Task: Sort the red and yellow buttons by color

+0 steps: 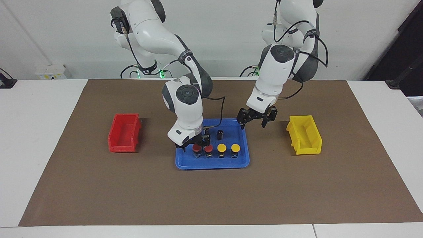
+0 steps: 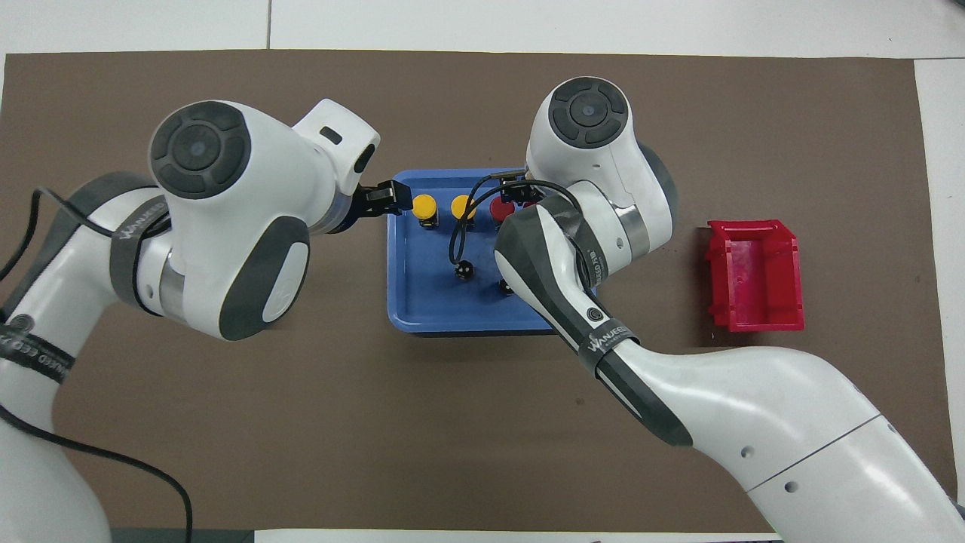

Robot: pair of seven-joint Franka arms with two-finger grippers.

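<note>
The right gripper was down inside the blue tray, its fingers lowered around the red button at the right arm's end of the row. Whether those fingers were pinching that button or only standing close on either side of it could not be told from either view. Just beside them stood the second red button, and farther along the same row, toward the left arm's end of the tray, stood the two yellow buttons and. All four stood upright on their short black bodies on the tray floor, in one line along the tray side farther from the robots. In the overhead view the right arm's wrist covered most of one red cap.

The left gripper hung in the air over the tray's corner at the left arm's end, with its fingers spread apart and nothing between them. The nearest yellow button stood a little below and to one side of those fingers, not touching them.

A dark capless cylinder stood upright in the tray, between the two grippers and nearer to the robots than the button row.

On the brown mat covering the desk, the red bin sat well apart from the right gripper's fingers, toward the right arm's end. The yellow bin sat near the left gripper's fingers, toward the left arm's end.
</note>
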